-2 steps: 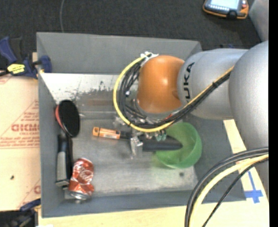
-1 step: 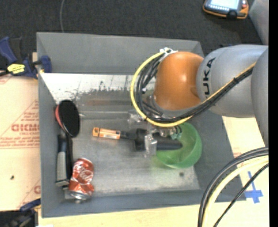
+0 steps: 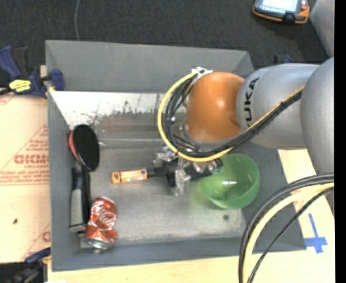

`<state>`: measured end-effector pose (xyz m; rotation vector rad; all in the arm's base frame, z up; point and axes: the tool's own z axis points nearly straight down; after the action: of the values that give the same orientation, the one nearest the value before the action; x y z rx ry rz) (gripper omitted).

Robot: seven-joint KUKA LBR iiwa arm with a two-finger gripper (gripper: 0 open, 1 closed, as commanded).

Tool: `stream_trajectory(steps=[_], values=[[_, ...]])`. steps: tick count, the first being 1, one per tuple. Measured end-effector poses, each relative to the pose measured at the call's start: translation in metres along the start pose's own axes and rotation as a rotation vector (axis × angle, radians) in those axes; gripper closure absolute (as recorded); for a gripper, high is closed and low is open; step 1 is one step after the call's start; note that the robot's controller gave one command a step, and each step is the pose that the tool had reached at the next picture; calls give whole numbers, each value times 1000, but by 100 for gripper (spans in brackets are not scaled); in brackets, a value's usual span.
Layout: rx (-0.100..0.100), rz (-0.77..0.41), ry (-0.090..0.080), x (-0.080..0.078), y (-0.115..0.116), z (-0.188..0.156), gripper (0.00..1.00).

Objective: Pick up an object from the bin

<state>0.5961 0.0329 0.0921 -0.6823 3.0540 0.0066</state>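
Note:
My gripper (image 3: 177, 175) hangs low over the middle of the bin, under the arm's orange cover. Just to its left a small orange stick-shaped thing (image 3: 129, 176) lies flat on the floor; its right end runs into a dark part right at the gripper. I cannot tell whether the gripper touches it. A translucent green bowl (image 3: 234, 184) sits right of the gripper, close against it.
A black hairbrush with a red-edged head (image 3: 82, 158) lies along the bin's left wall. A crushed red drinks can (image 3: 101, 223) rests at the front left corner. The arm and its cables cover the bin's right rear part.

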Motion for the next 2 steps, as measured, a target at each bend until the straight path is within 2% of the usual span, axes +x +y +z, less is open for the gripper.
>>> stream_trajectory(steps=[2], values=[[-1,7,-4,0,-1,-10,100]])
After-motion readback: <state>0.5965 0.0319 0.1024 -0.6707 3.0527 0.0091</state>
